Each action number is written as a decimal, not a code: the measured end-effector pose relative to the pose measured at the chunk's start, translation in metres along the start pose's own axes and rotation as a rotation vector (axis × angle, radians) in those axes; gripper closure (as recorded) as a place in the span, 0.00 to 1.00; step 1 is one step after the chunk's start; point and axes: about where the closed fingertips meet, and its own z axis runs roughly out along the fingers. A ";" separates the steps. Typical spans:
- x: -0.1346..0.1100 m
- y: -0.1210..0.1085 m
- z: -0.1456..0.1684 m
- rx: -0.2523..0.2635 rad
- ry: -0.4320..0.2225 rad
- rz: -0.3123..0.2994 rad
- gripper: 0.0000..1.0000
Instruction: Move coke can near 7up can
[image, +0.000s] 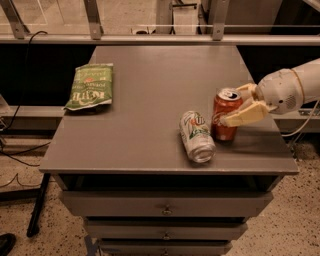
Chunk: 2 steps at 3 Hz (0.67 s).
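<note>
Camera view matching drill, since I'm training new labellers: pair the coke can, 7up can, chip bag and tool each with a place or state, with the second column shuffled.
Things:
1. coke can
2. 7up can
3. chip bag
4. tool

Places or states:
A. lying on its side near the front edge of the table
B. lying flat on the table's left side
C. reaching in over the table's right edge, at the upright can
D. standing upright on the table

Pairs: 1-D, 2-A, 3-B, 4-C.
</note>
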 end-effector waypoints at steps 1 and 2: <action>0.001 0.006 0.004 -0.030 -0.017 -0.015 0.30; 0.002 0.009 0.006 -0.046 -0.025 -0.023 0.05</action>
